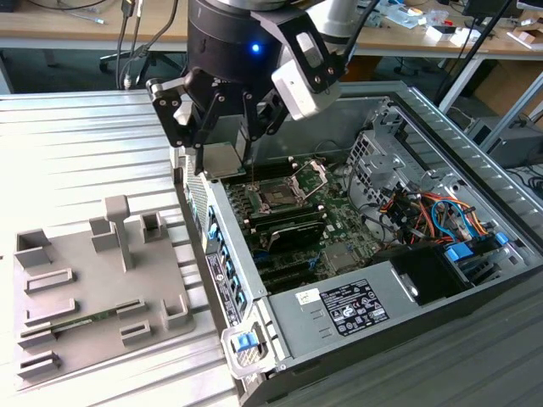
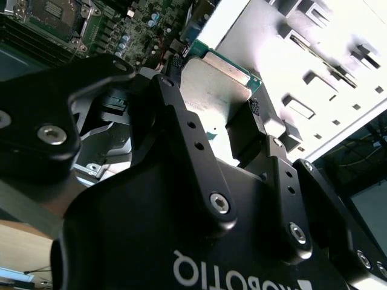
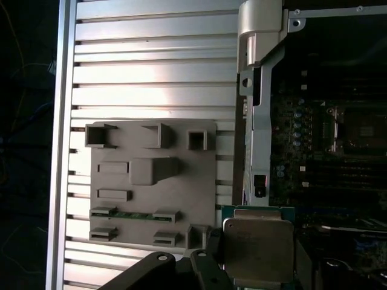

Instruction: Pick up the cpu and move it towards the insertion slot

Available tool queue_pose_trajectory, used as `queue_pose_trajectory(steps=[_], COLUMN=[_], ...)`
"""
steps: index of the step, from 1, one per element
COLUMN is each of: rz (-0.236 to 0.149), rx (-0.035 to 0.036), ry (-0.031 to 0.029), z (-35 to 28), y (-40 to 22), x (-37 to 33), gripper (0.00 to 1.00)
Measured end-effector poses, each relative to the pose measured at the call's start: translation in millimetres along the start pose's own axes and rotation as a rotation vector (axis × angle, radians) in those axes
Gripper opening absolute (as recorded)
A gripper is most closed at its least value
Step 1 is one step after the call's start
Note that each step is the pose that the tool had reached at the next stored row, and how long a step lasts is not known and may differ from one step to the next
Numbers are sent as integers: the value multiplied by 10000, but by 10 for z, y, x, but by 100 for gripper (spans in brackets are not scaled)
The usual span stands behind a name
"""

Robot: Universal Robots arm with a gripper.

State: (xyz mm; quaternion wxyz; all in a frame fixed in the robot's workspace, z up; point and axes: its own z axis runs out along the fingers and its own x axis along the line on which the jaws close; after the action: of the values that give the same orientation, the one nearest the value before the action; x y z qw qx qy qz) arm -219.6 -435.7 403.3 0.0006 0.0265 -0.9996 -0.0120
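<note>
My gripper [image 1: 226,151] is shut on the cpu [image 1: 222,160], a thin square chip with a pale metal top, held flat between the two black fingers. It hangs above the case's wall, toward the exterior view's left of the motherboard. The insertion slot [image 1: 277,194] has a dark centre and a silver frame, and its hinged bracket [image 1: 310,175] stands raised; it lies a short way to the exterior view's right of the chip and lower. In the second wrist view the cpu [image 2: 214,90] sits between the fingers [image 2: 171,96], with the slot [image 2: 53,13] beyond. The first wrist view shows the cpu [image 3: 257,251] and the slot [image 3: 358,130].
The open computer case [image 1: 254,292] holds a power supply [image 1: 344,307], a metal drive cage [image 1: 377,148] and orange and blue cables [image 1: 441,212]. A grey parts fixture [image 1: 102,280] with a green memory stick [image 1: 81,323] lies on the slatted aluminium table [image 1: 76,153].
</note>
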Motion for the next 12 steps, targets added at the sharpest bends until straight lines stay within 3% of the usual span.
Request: queue_pose_trajectory(steps=[12], rz=[0], rx=[-1], ry=[0], z=[0], y=[-5], x=[-90], gripper=[55])
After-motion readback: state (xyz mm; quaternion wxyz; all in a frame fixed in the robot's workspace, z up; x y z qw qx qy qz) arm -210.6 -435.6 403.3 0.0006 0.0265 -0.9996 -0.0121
